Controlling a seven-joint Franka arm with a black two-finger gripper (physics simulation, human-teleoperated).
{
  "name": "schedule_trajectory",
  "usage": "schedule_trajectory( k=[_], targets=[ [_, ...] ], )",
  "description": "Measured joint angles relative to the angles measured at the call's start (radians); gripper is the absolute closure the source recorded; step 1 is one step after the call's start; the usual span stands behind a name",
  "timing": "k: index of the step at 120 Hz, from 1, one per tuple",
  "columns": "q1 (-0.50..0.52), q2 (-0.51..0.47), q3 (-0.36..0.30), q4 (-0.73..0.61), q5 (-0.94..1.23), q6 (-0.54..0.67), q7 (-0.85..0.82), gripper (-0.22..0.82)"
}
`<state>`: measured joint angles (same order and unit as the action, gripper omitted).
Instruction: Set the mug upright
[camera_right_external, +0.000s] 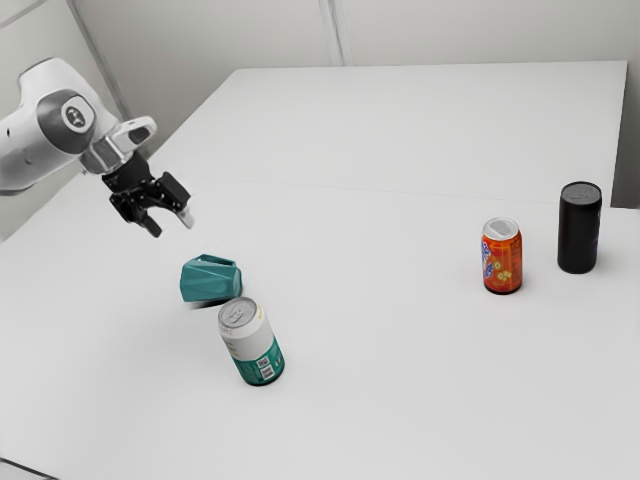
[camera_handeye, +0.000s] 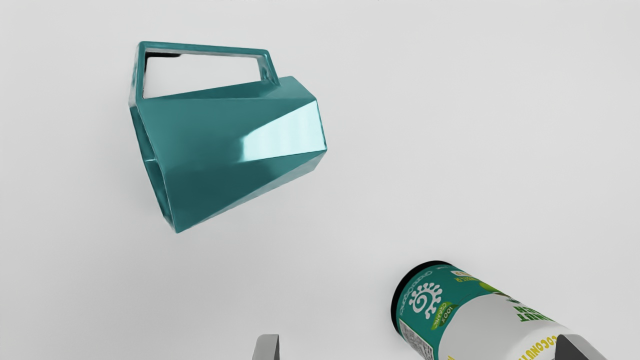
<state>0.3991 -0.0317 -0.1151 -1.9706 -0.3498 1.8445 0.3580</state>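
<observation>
Up above the table at the exterior view's left, the black gripper (camera_right_external: 171, 226) hangs with its fingers apart and nothing between them. A teal faceted mug (camera_right_external: 209, 280) lies on its side on the table, below the gripper and apart from it. In the wrist view the same mug (camera_handeye: 225, 145) shows its handle along one side and its open rim at the end away from the can. Both fingertips of the gripper (camera_handeye: 417, 347) stand wide apart, with the mug beyond them, untouched.
A white and green can (camera_right_external: 252, 342) stands close beside the mug; in the wrist view this can (camera_handeye: 480, 315) reaches past one fingertip. Farther off, toward the exterior view's right, stand an orange can (camera_right_external: 502, 258) and a black can (camera_right_external: 579, 228) on the white table (camera_right_external: 400, 400).
</observation>
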Motion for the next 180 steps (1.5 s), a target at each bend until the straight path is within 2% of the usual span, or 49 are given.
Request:
schedule_trajectory(
  k=[19, 35, 66, 91, 141, 180],
  targets=[
    [0.084, 0.026, 0.000, -0.053, -0.086, 0.031, 0.118, 0.00],
    [0.140, 0.088, 0.000, -0.066, -0.176, 0.042, 0.225, 0.00],
    [0.141, 0.187, 0.000, -0.057, -0.306, 0.042, 0.428, 0.00],
    [0.189, 0.285, 0.000, 0.003, -0.338, 0.033, 0.555, 0.00],
    [0.213, 0.410, 0.000, 0.092, -0.387, -0.004, 0.709, 0.00],
    [0.217, 0.436, -0.011, 0.080, -0.477, -0.045, 0.762, 0.00]
  ],
)
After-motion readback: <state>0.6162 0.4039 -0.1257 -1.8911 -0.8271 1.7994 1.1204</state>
